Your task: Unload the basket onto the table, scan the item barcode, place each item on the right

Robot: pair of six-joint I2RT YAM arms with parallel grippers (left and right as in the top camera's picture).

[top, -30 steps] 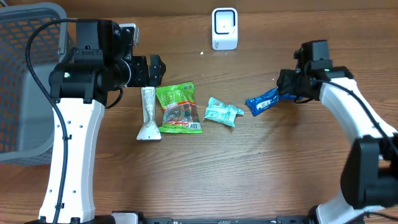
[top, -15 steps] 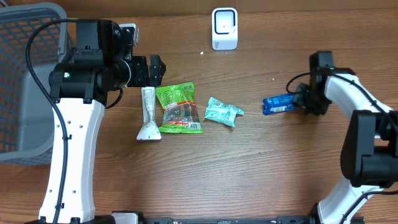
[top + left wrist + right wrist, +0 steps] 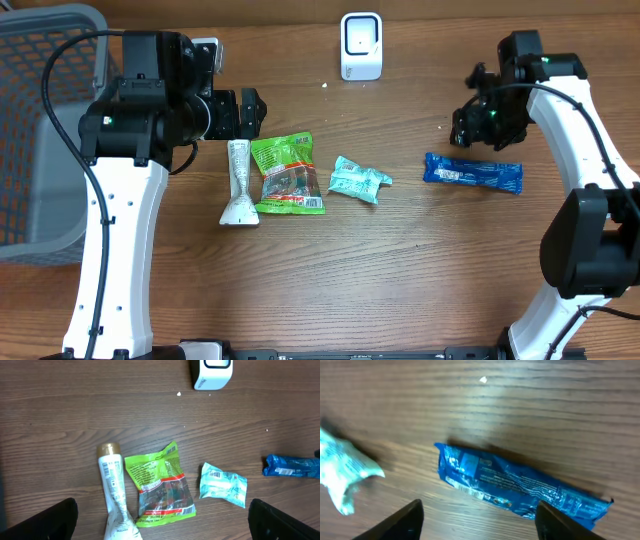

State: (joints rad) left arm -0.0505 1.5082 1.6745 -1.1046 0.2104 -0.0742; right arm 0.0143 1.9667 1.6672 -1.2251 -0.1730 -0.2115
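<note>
Your blue snack bar [image 3: 473, 173] lies flat at frame right, long axis left-to-right; right fingers [image 3: 402, 520] and left fingers [image 3: 40, 520] stand apart.

Wooden table [image 3: 400, 280], brown grain; grey mesh basket [image 3: 60, 12] at its 9 o'clock edge; white tube [image 3: 238, 180], gold cap at its 12 o'clock end, flared base at 6, lying flat; crumpled green snack packet [image 3: 287, 173], just beside the tube at its 3 o'clock; pale teal packet [image 3: 358, 180], near the green one at its 3 o'clock, not touching; white speck [image 3: 324, 85] towards 12 o'clock of both packets, well apart.
</note>
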